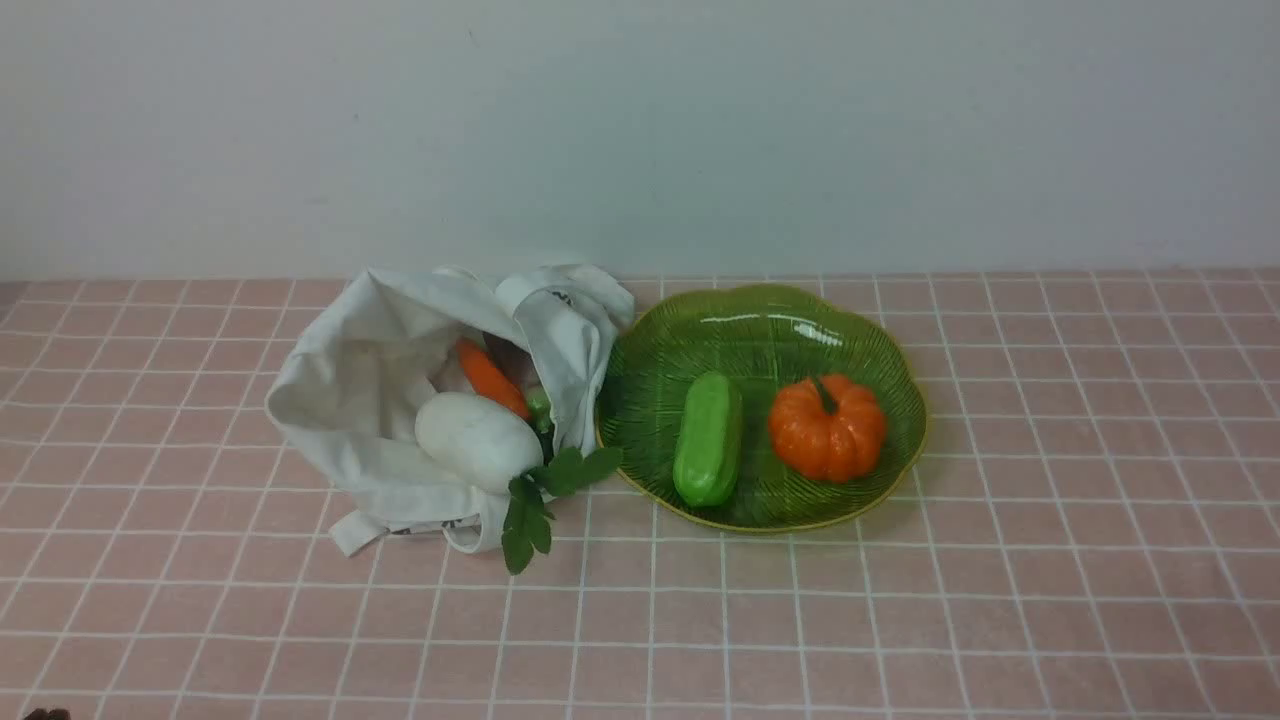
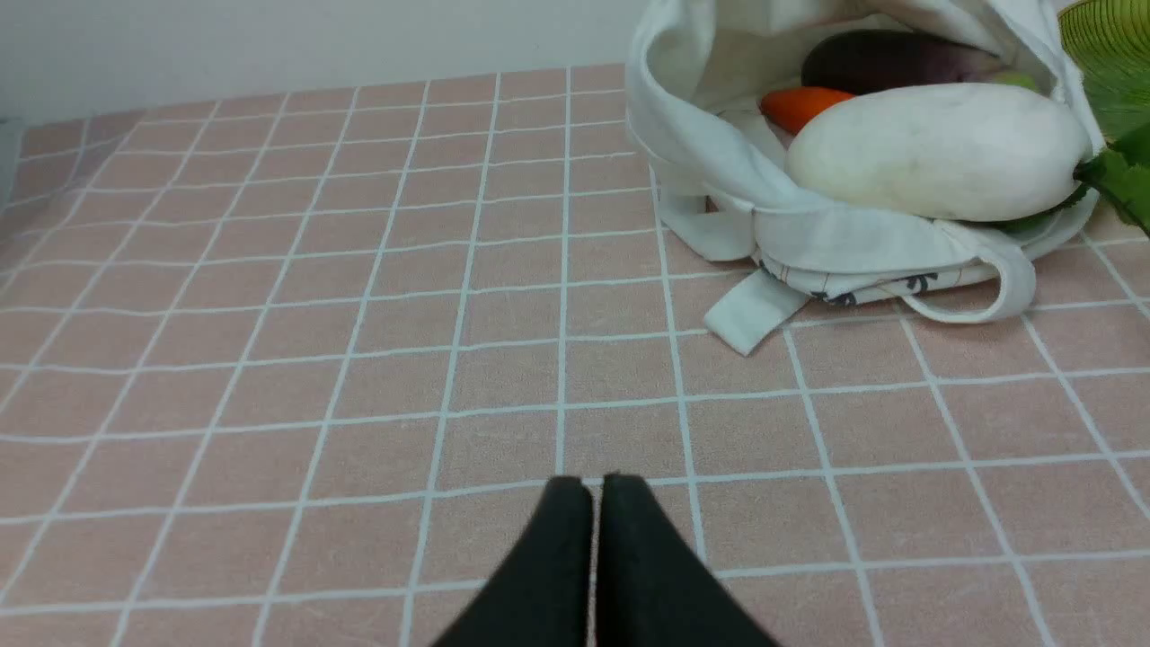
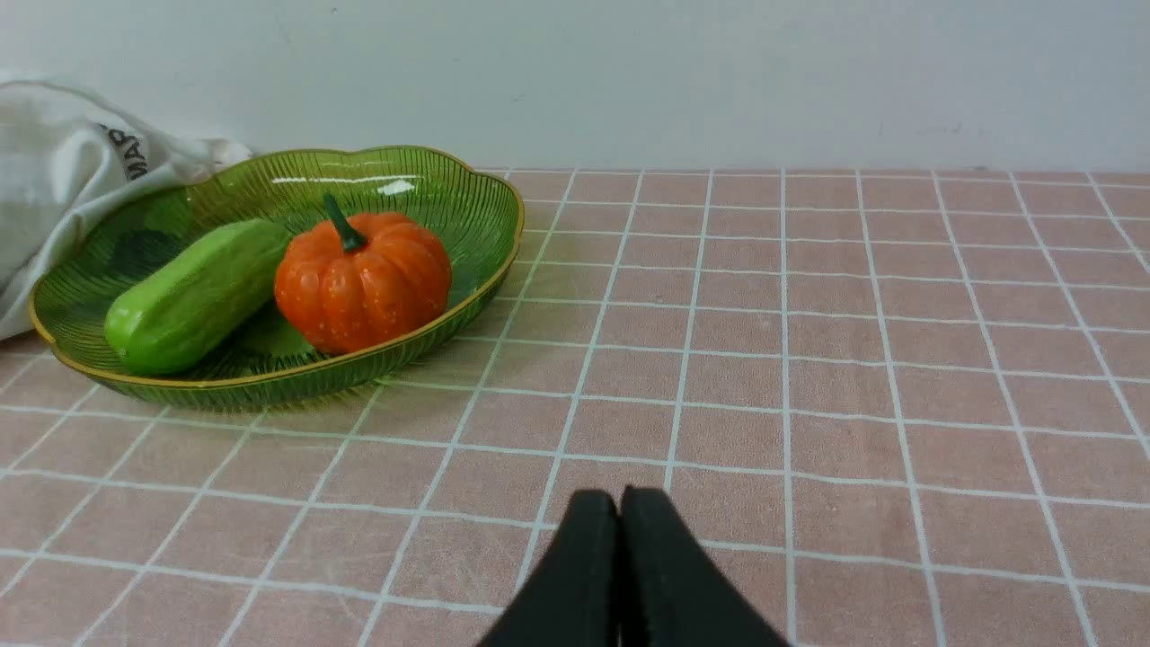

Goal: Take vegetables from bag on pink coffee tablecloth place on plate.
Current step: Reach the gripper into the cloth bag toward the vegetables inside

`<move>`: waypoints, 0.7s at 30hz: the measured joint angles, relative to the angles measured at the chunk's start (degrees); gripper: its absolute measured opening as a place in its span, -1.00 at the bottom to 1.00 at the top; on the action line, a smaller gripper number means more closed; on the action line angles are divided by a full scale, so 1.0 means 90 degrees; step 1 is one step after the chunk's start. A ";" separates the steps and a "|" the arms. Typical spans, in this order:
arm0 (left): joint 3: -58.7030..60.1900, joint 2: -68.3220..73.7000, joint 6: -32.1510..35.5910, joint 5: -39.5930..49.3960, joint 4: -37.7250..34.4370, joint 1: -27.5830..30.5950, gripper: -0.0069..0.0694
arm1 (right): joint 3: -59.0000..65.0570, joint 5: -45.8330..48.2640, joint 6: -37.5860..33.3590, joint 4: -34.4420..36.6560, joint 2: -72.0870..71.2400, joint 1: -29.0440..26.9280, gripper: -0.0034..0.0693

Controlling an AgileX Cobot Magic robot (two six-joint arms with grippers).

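The off-white bag (image 1: 370,390) lies open on the pink tablecloth (image 1: 900,600), left of the green plate (image 1: 880,340). Inside it are the white radish (image 1: 476,438) with green leaves (image 1: 545,490) spilling out, and the orange carrot (image 1: 490,378). In the left wrist view the bag (image 2: 809,243), radish (image 2: 934,153) and carrot (image 2: 795,103) show, with a dark purple vegetable (image 2: 889,58) behind. My left gripper (image 2: 595,490) is shut and empty, low over the cloth, well short of the bag. My right gripper (image 3: 618,503) is shut and empty, short of the plate (image 3: 467,207).
The plate holds a green cucumber (image 1: 708,436) and an orange pumpkin (image 1: 828,428), also in the right wrist view as cucumber (image 3: 193,296) and pumpkin (image 3: 364,279). A pale wall (image 1: 640,130) runs behind the table. Neither arm shows in the front view.
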 joint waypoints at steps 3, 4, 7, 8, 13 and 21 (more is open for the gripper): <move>0.0000 0.0000 0.0000 0.0000 0.0000 0.0000 -0.83 | 0.0000 0.0000 0.0000 0.0000 0.0000 0.0000 -0.95; 0.0000 0.0000 0.0000 0.0000 0.0000 0.0000 -0.83 | 0.0000 0.0000 0.0000 0.0000 0.0000 0.0000 -0.95; 0.0000 0.0000 0.0000 0.0000 0.0000 0.0000 -0.83 | 0.0000 0.0000 0.0000 0.0000 0.0000 0.0000 -0.95; 0.0000 0.0000 0.0000 0.0000 0.0000 0.0000 -0.83 | 0.0000 0.0000 0.0000 0.0000 0.0000 0.0000 -0.95; 0.0000 0.0000 0.0000 0.0000 0.0000 0.0000 -0.83 | 0.0000 0.0000 0.0000 0.0000 0.0000 0.0000 -0.95; 0.0000 0.0000 -0.0245 0.0000 -0.0306 0.0000 -0.83 | 0.0000 0.0000 0.0000 0.0000 0.0000 0.0000 -0.95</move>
